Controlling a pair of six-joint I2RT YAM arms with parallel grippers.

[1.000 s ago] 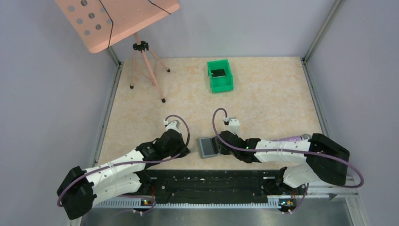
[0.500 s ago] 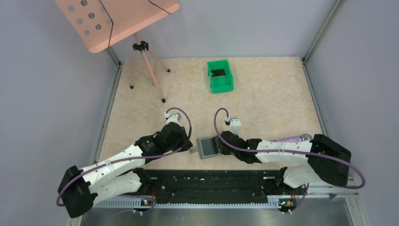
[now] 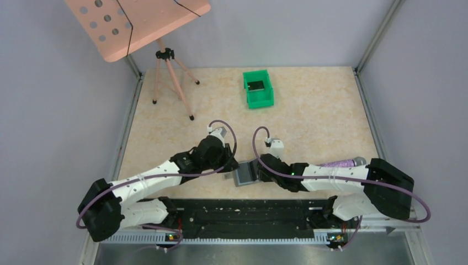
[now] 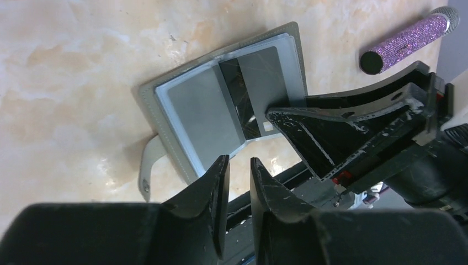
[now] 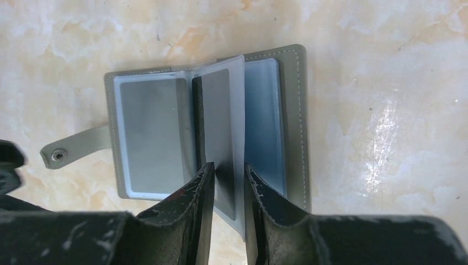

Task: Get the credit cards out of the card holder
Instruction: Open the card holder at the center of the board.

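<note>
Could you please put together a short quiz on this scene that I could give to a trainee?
1. True or false: the card holder lies open on the table.
2. Which hand pinches one of its clear sleeves?
3. The bin at the far side of the table is: a) red, b) green, c) blue.
Key: 1 true; 2 the right hand; 3 b.

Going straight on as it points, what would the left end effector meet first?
Probably the near edge of the open card holder, just ahead of the left end effector; height above it is unclear.
</note>
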